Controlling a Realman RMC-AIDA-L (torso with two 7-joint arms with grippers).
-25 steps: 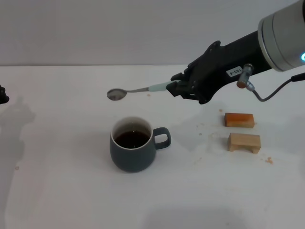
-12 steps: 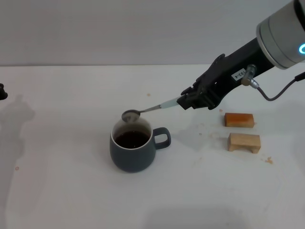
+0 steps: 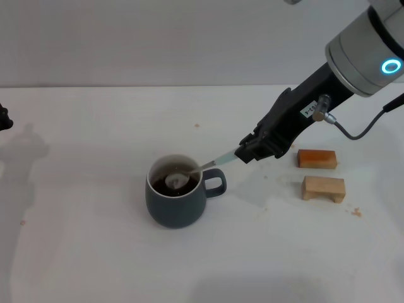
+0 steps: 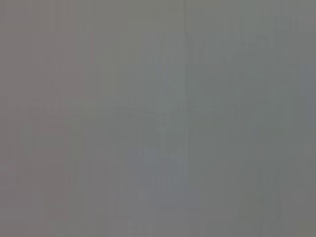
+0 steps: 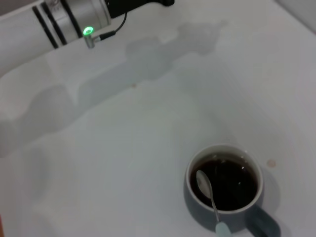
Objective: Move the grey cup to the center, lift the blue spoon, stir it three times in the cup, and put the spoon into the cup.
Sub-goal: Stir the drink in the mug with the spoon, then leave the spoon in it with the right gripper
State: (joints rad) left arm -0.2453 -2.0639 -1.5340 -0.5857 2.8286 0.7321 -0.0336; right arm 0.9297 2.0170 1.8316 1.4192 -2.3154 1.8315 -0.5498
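The grey cup stands near the table's middle, handle toward the right, with dark liquid inside; it shows too in the right wrist view. The blue spoon slants down from the right, its metal bowl dipped in the liquid and its pale handle over the rim. My right gripper is shut on the spoon's handle end, just right of the cup and above it. Only a dark sliver of my left gripper shows at the head view's left edge; the rest of the arm is out of sight there.
Two small wooden blocks lie to the right of the cup, an orange-brown one and a paler one nearer me. Crumbs dot the white table around them. The left arm lies across the far side in the right wrist view.
My right gripper came down and tilted the spoon. The spoon's bowl went from hovering level behind the cup to the rim, then into the liquid.
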